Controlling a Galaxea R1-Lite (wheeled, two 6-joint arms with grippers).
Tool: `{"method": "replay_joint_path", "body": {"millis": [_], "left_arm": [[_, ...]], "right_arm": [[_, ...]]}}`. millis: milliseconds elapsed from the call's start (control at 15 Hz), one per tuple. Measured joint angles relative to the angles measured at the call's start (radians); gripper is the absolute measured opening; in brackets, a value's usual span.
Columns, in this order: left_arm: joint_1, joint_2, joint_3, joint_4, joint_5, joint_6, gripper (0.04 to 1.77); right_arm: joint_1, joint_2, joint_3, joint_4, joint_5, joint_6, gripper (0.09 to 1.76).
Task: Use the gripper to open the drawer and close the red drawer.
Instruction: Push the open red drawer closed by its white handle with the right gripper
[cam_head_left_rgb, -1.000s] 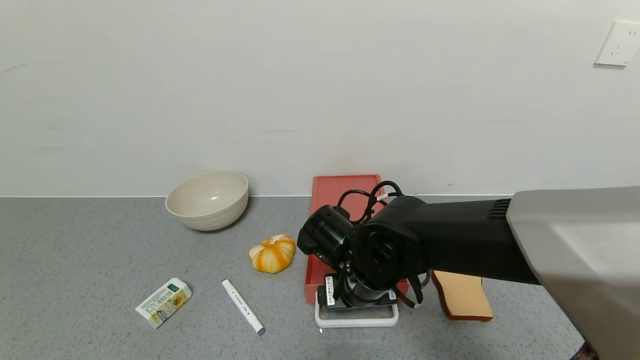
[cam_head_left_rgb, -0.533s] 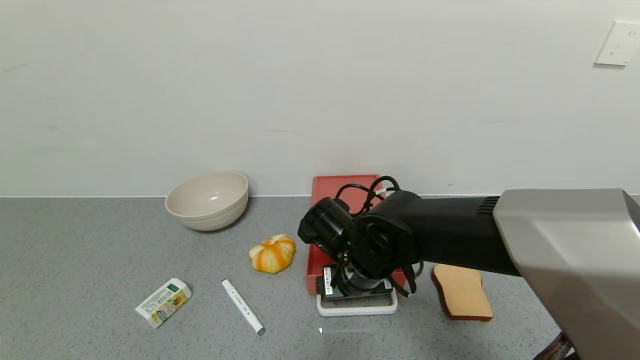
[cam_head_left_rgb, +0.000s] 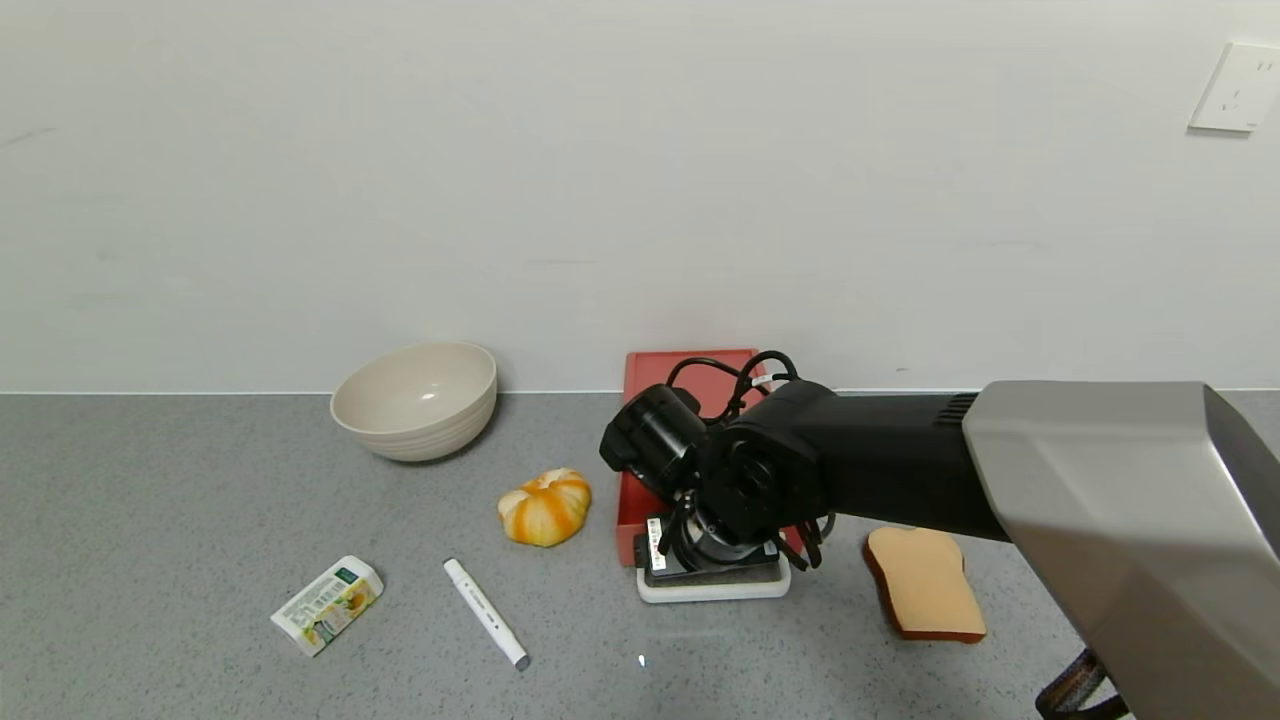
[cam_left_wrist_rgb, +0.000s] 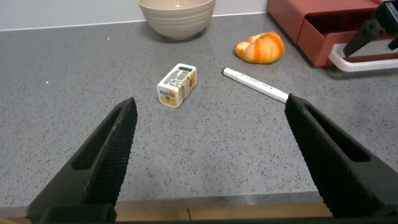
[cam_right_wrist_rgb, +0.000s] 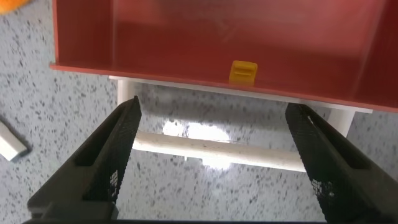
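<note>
Right gripper (cam_head_left_rgb: 712, 570) over white handle (cam_head_left_rgb: 712, 592) of the drawer (cam_head_left_rgb: 690, 400), fingers apart and straddling the bar. Push straight toward wall, level; left gripper (cam_left_wrist_rgb: 211, 155) parked, fingers apart

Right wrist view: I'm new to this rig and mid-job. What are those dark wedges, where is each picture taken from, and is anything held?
The wedges are the right gripper's two fingers, seen from a camera on its wrist. They stand apart either side of the white handle of the red drawer and grip nothing. The wide picture is from the robot's head. The third is from the left wrist: the left gripper is open and idle over the table. Also there: bowl, pumpkin, pen, carton, toast.
</note>
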Motion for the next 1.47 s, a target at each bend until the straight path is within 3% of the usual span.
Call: {"method": "replay_joint_path", "body": {"millis": [1467], "left_arm": [[0.0, 0.0, 0.0, -0.001, 0.0, 0.0, 1.72]], "right_arm": [[-0.078, 0.058, 0.001, -0.356, 0.001, -0.182, 1.71]]}}
